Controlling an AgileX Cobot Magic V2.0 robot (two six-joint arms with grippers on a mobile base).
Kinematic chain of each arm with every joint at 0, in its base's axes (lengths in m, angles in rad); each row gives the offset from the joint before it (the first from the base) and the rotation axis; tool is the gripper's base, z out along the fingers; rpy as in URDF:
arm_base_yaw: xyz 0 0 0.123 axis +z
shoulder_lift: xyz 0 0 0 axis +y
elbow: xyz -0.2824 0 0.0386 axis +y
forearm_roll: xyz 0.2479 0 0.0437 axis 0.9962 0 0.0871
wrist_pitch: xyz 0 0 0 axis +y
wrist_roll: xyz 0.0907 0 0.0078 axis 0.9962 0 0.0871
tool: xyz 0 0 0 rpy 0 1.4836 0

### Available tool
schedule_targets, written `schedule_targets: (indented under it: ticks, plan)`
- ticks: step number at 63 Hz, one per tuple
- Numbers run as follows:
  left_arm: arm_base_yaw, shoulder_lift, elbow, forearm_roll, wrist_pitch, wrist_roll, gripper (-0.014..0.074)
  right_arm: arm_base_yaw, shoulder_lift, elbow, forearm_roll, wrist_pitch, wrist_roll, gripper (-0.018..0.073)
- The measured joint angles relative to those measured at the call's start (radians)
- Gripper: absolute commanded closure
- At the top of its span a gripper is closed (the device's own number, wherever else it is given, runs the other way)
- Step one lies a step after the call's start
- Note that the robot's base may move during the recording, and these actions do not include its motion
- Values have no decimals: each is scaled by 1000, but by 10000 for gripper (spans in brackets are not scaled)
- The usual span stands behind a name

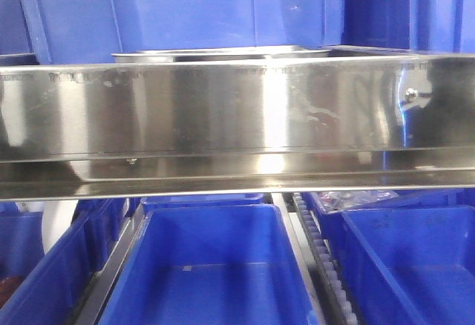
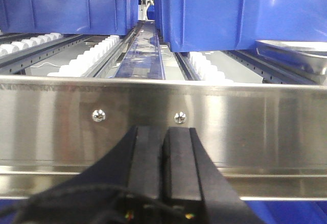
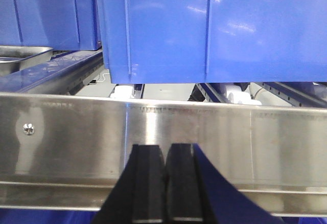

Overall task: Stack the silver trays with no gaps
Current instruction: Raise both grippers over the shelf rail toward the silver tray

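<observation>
Left hand (image 2: pixel 163 168) closed, right hand (image 3: pixel 164 180) closed, silver trays (image 1: pixel 223 53) mostly behind rail (image 1: pixel 223 110)

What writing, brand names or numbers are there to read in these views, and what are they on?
No text can be read in any view.
On the rail: faint stamped marks along its top edge, too blurred to read.
On the bins: no label or number shows.
On the trays: no mark shows.
</observation>
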Motion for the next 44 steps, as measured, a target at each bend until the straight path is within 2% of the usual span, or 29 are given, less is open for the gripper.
schedule_targets:
  ticks: [31,44]
  plan:
    - [0,0,0,0,0,0,645,0,0,0,0,0,0,501]
    - [0,0,0,0,-38,0,645,0,0,0,0,-6,0,501]
